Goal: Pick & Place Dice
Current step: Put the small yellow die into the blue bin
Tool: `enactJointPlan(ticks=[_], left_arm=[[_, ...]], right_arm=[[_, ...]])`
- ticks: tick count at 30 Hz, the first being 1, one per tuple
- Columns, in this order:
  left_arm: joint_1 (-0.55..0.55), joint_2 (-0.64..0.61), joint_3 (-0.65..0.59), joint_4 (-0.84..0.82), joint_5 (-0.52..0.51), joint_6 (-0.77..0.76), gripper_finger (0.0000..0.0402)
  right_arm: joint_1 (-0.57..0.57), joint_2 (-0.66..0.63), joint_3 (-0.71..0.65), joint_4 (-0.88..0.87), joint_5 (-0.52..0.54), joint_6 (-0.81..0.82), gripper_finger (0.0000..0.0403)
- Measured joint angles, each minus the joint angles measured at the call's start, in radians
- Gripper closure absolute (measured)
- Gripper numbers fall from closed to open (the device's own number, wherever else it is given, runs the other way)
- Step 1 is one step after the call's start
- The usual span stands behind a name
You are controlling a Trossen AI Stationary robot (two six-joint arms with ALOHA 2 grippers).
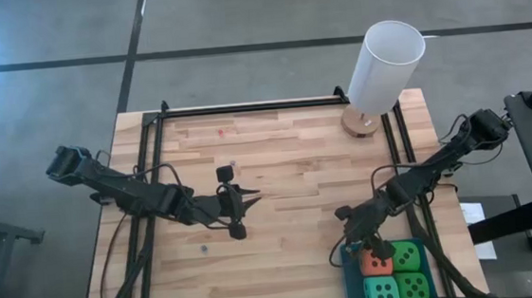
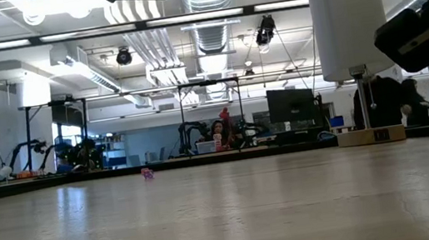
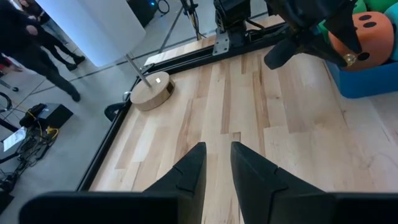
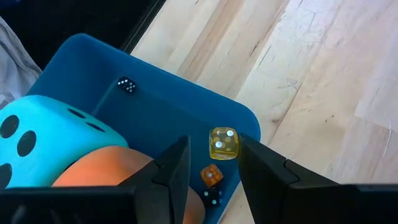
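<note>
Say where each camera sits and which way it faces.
High: overhead, straight down on wooden table, both arms.
Low: table height, level across it toward the room; arm parts up top.
Left wrist: past left gripper, toward tall white cylinder.
Right wrist: past right gripper, into blue tray.
High and left wrist share the orange-red die.

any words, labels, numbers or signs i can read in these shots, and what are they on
No readable words, brands or numerals in any view.
Only pip marks: dark pips on the turquoise die, white pips on the small yellow die between the right claw fingers.
Pale patch on the lamp base: too blurred to read.
Background screens in the low view: too small.
</note>
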Motion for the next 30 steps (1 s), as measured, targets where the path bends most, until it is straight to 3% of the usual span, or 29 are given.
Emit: enactJointPlan(ticks=[22,30], left_arm=[[0.000,0.000,0.000,0.007,0.000,0.002,0.0323],[0.000,0.000,0.000,0.007,0.000,0.003,0.0323]], right_arm=[[0.001,-0.071,0.001,-0.059,0.004,0.026,0.0318],[0.000,-0.071,0.001,-0.097,0.107,-0.001,0.0312]])
